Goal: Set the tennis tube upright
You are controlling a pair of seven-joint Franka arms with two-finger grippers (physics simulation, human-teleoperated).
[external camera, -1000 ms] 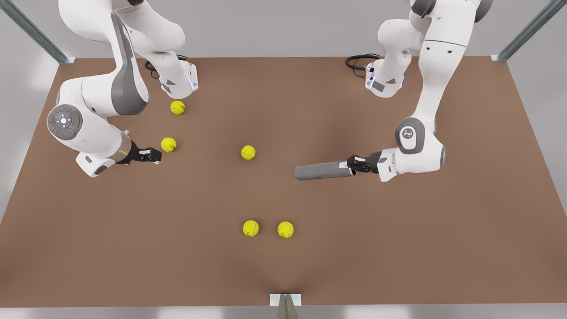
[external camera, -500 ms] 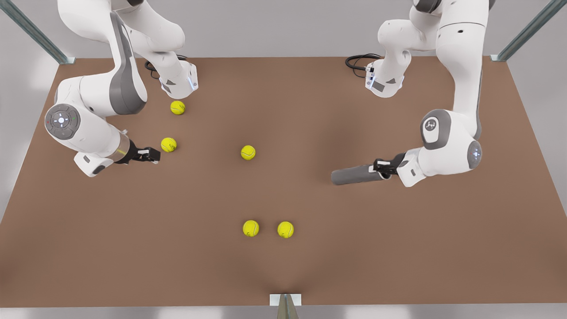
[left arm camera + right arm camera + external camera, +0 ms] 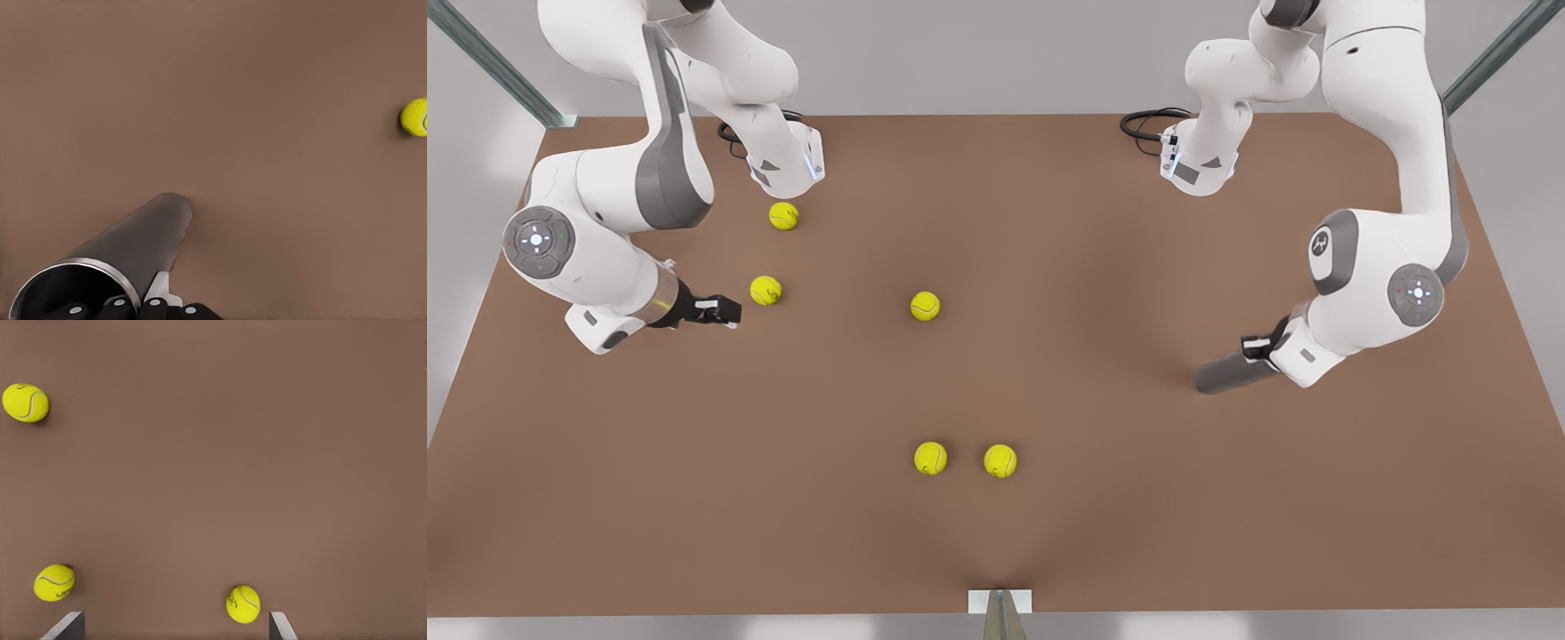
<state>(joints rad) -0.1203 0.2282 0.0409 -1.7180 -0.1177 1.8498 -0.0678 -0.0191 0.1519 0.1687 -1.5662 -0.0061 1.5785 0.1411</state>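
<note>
Watching the front view first: the left tool [image 3: 1258,348] sits at the front view's right, clamped on one end of the tennis tube [image 3: 1227,373]. The tube is tilted, its free end pointing toward the front view's left and low over the brown worktop [image 3: 1085,516]; I cannot tell if that end touches the surface. The right tool [image 3: 727,311] is at the front view's left, low near the worktop, just beside a tennis ball [image 3: 765,290] and not touching it. A second ball [image 3: 783,215] lies near that arm's base, a third ball [image 3: 925,306] sits mid-worktop, and a pair of balls [image 3: 930,458] lies side by side nearer the front edge, all well apart from the tube.

Left wrist view: the tube [image 3: 127,253] runs away from the camera, silvery rim [image 3: 87,267] nearest, open mouth dark inside. The left tool's fingers [image 3: 153,303] pinch the wall at the rim. One ball [image 3: 415,117] shows far off.

Right wrist view: both fingertips [image 3: 63,627] stand wide apart with nothing between them; I log this tool as open. Three balls lie on the worktop [image 3: 267,453], one [image 3: 243,604] close to the fingertips.
</note>
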